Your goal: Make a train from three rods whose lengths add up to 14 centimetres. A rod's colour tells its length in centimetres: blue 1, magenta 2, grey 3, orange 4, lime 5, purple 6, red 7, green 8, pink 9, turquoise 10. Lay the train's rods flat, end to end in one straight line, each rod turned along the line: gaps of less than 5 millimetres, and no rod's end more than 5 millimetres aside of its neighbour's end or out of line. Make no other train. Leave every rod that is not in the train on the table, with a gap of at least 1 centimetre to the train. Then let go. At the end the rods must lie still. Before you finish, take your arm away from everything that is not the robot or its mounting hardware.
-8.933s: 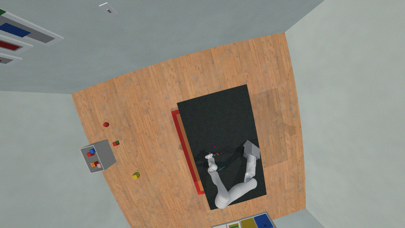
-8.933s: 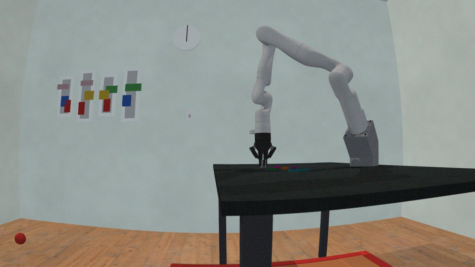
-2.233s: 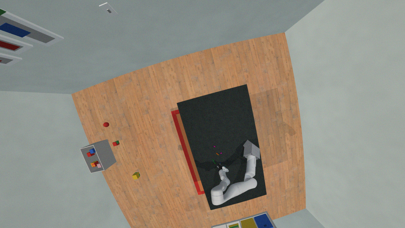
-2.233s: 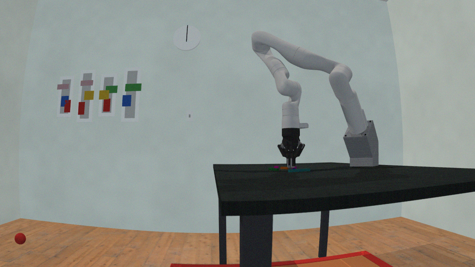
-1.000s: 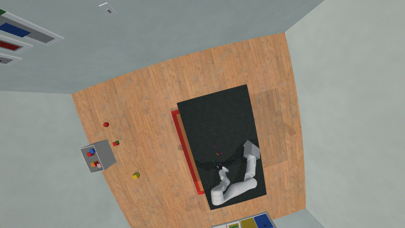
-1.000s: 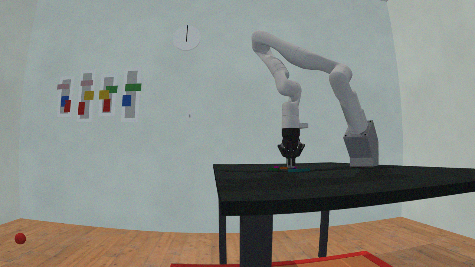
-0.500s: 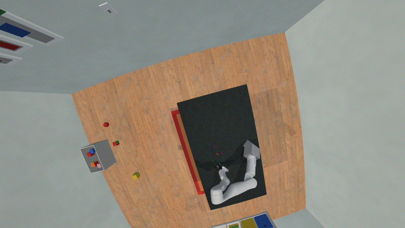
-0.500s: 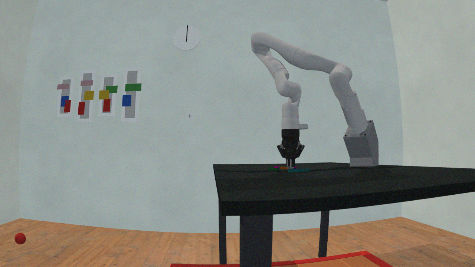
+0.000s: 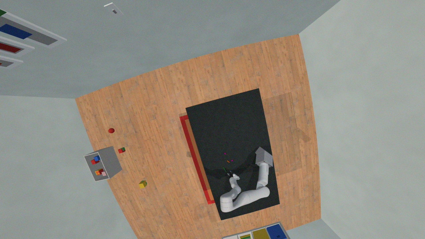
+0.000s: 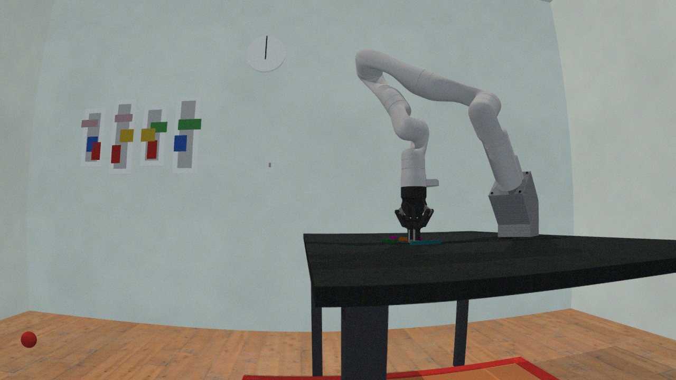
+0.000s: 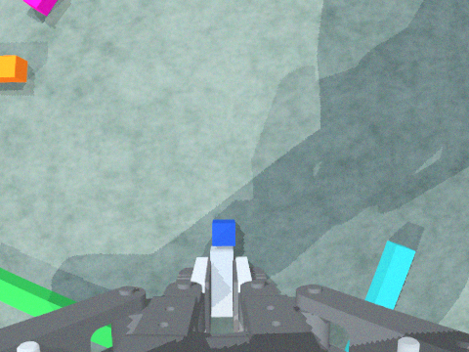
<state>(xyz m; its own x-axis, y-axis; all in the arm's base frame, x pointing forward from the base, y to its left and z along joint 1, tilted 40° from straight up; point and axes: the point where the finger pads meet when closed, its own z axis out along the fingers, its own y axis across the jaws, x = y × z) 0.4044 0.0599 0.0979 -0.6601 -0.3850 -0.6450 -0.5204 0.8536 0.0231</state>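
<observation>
My gripper is low at the table, its narrow fingers shut on the grey rod. A blue rod lies at the grey rod's far end, lined up with it and very close or touching. A turquoise rod lies apart to the right in the wrist view, slanted, partly hidden by the gripper's linkage. A green rod lies slanted to the left. An orange rod and two magenta rods lie farther off.
The black table bears the rods and the arm's grey base. The green and turquoise rods lie on either side beneath the gripper's spread linkage. One magenta rod shows at the wrist view's top left edge.
</observation>
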